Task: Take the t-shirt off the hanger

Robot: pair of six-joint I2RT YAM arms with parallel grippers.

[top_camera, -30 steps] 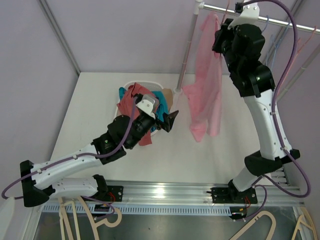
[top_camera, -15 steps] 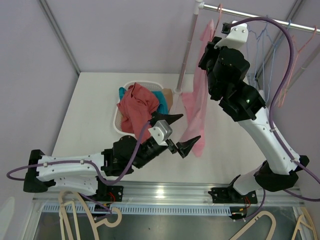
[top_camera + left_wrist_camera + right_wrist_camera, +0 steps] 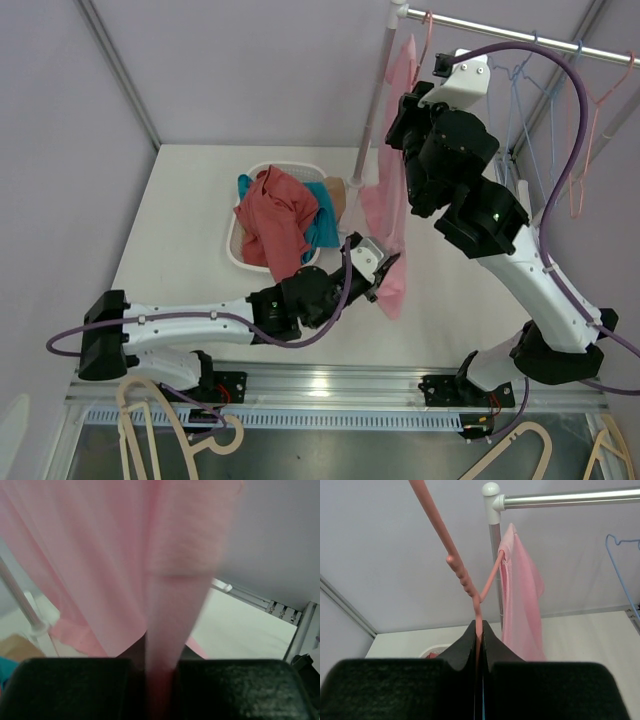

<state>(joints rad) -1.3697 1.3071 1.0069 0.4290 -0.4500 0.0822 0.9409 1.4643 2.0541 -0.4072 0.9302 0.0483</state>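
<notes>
A pink t-shirt (image 3: 388, 215) hangs from a pink hanger (image 3: 465, 582) beside the rack's upright pole. My right gripper (image 3: 479, 630) is shut on the hanger's sloping shoulder, high up near the rail; the shirt (image 3: 520, 610) drapes just left of it. My left gripper (image 3: 383, 270) is shut on the shirt's lower hem, and in the left wrist view a fold of pink cloth (image 3: 175, 605) runs down between the two black fingers (image 3: 70, 687).
A white basket (image 3: 242, 262) holding red and teal clothes sits on the table left of the pole (image 3: 372, 110). Blue and pink empty hangers (image 3: 578, 130) hang on the rail (image 3: 520, 38) at the right. Beige hangers (image 3: 150, 440) lie below the table's front edge.
My left arm swung right from the basket to the shirt's hem and its jaws shut on the cloth. My right arm moved left with the hanger, bringing the shirt nearer the pole.
</notes>
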